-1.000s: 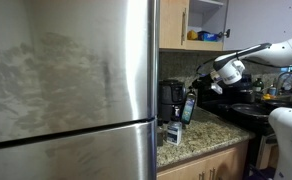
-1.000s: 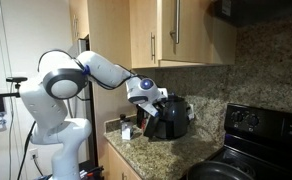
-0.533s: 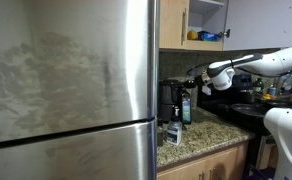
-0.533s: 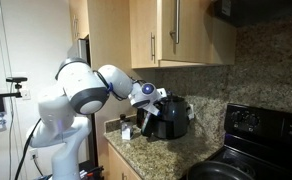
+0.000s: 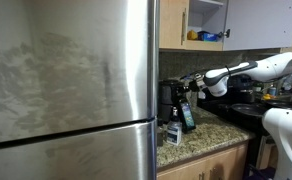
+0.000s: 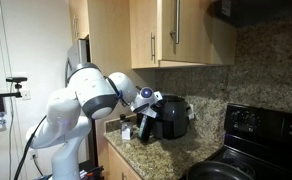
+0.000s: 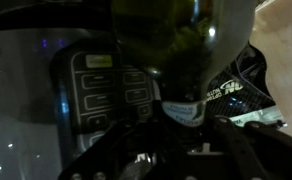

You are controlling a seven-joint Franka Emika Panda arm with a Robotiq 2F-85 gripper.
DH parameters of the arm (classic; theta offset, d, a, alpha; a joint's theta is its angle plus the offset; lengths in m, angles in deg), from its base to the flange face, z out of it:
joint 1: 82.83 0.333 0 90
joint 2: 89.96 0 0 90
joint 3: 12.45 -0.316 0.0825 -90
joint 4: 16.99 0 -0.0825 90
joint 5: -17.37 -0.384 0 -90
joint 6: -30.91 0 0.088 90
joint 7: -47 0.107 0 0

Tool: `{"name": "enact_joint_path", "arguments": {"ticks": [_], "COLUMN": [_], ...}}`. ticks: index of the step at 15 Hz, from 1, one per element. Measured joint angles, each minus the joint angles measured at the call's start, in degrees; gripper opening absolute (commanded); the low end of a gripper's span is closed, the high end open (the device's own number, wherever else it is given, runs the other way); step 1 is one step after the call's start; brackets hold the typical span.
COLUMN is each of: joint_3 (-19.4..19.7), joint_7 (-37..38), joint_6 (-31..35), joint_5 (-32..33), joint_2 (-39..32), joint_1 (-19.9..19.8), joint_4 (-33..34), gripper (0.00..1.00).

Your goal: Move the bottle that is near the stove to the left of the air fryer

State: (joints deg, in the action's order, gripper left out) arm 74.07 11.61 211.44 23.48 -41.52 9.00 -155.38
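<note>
Danger lies in the tilt: the gripper [image 5: 192, 88] is clamped on the dark bottle [image 5: 187, 113], which leans just beside the air fryer [image 5: 168, 100], so releasing now could topple it onto the small clear bottle.
</note>
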Motion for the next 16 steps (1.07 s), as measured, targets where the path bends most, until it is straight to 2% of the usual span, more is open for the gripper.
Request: {"name": "enact_joint_path", "arguments": {"ticks": [5, 10, 16], "joint_3": [-0.99, -2.25, 1.23], "joint_7": [0.75, 0.62, -1.26], "joint_6": [0.35, 4.02, 11.21], "joint_5": [4.47, 8.4, 14.9], "joint_2": [0.37, 2.96, 8.79], "joint_1": [2.9, 6.49, 14.47], "joint_4": [-4.27, -6.72, -6.28], "gripper": [0.11, 0.11, 0.11]}}
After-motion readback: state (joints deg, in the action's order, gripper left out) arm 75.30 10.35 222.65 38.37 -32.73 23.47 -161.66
